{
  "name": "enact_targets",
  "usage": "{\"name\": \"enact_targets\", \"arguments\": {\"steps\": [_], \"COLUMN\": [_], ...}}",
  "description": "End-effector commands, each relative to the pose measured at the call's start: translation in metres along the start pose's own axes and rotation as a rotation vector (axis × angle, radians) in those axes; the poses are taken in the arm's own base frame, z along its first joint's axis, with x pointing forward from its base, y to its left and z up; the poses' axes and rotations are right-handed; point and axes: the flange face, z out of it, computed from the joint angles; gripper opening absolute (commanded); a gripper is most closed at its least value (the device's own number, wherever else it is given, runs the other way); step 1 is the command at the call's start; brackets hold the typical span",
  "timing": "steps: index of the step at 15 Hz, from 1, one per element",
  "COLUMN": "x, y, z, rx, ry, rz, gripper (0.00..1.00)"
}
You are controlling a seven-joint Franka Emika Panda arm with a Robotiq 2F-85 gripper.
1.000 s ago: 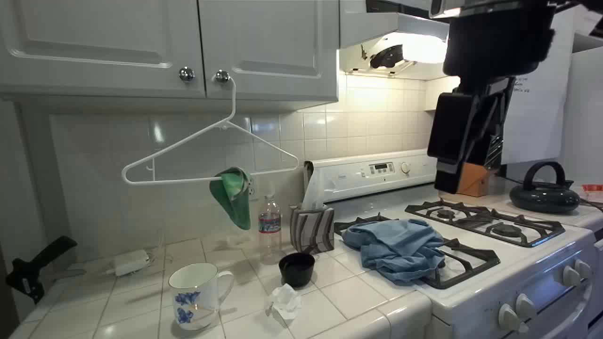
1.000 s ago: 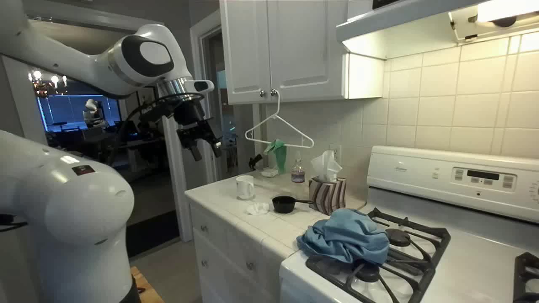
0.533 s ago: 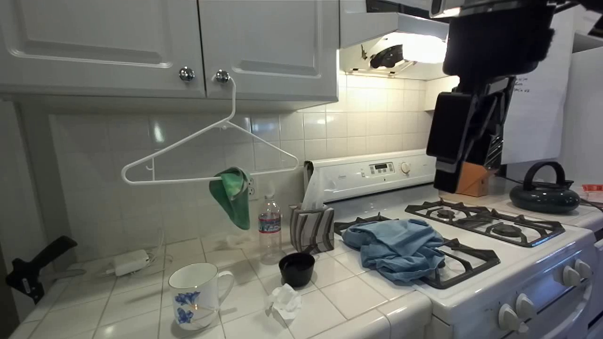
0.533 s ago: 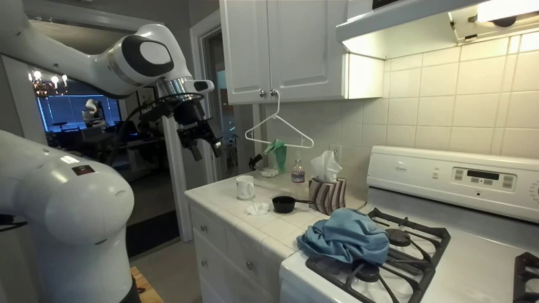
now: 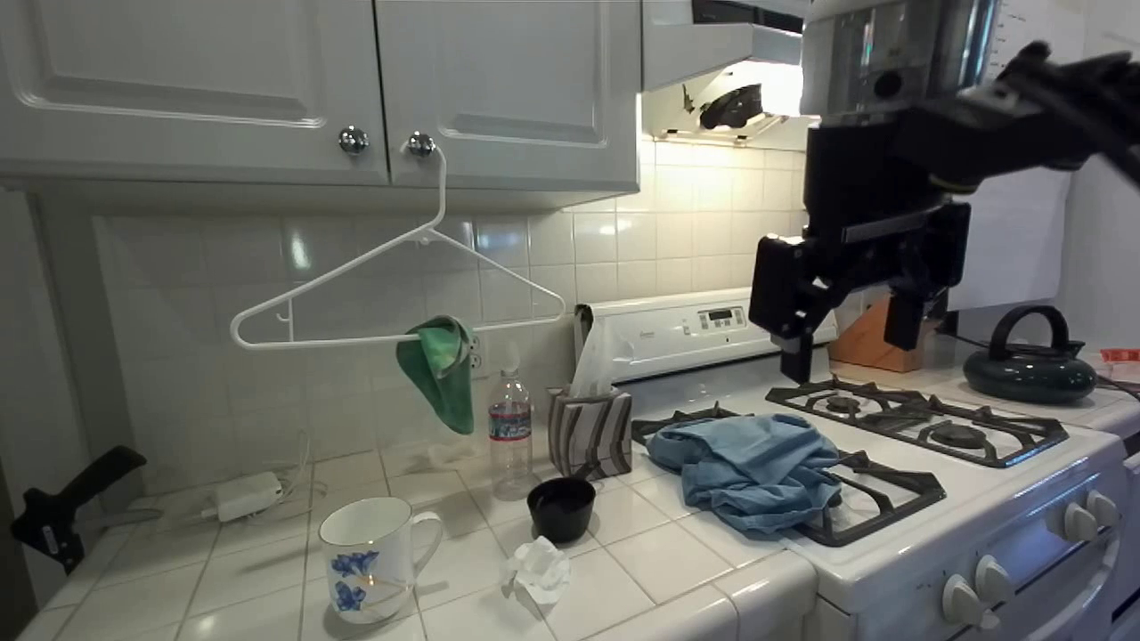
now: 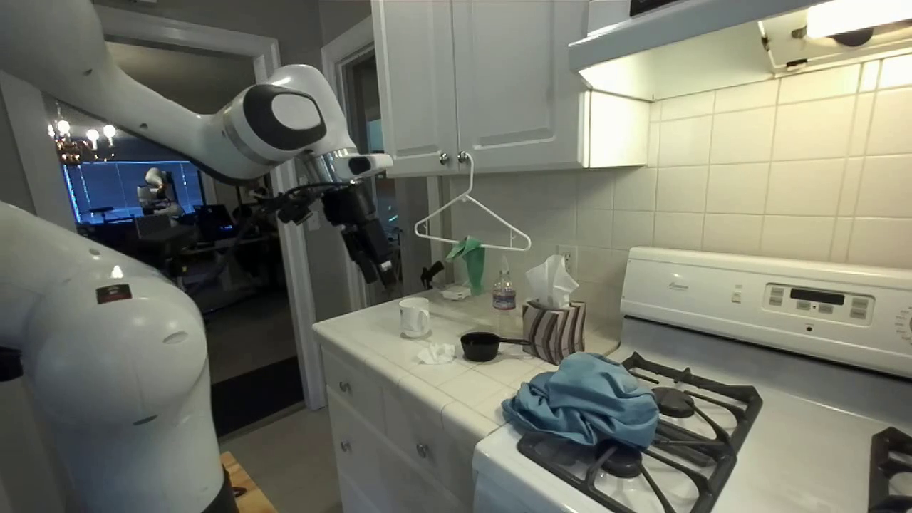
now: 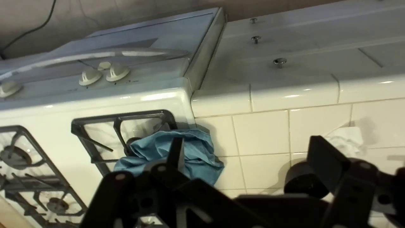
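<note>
My gripper (image 5: 850, 349) hangs in the air with its fingers wide apart and nothing between them. In the wrist view a finger (image 7: 175, 152) overlaps a crumpled blue cloth (image 7: 196, 148), which lies on the stove's edge. The opposite finger covers part of a black measuring cup (image 7: 297, 177) and crumpled white tissue (image 7: 348, 137). No contact shows. A white hanger (image 5: 442, 187) hangs from a cabinet knob in both exterior views, with a green cloth (image 5: 450, 387) draped over its lower bar. A white mug (image 6: 413, 318) with blue flowers stands below the gripper's height on the counter.
By the tiled wall stand a clear bottle (image 5: 510, 436) and a striped tissue box (image 5: 588, 436). The stove has black grates (image 5: 891, 507). Beyond it are a wooden knife block (image 5: 877, 343) and a dark kettle (image 5: 1029, 369). Overhead is the range hood (image 6: 684, 53).
The gripper has turned about its wrist, so both fingers now show spread in an exterior view. The arm has shifted toward the counter and slightly lower. The objects have not moved.
</note>
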Motion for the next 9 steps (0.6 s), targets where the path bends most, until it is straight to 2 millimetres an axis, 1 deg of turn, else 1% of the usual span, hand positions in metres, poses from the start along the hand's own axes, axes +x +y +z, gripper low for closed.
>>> {"name": "enact_targets", "arguments": {"steps": [1,3,6,7,8,9], "x": [0.046,0.069,0.112,0.122,0.142,0.153], "y": [0.012,0.024,0.043,0.044,0.045,0.042], "z": [0.048,0.075,0.108,0.123,0.126,0.138], "rx": [0.008,0.049,0.127,0.158,0.194,0.231], "ry": [-0.129,-0.198,-0.295,-0.33,-0.358,-0.387], "rz": [0.16,0.216,0.291,0.317,0.34,0.363], "gripper": [1.0,1.0,1.0,1.0,1.0,1.0]}}
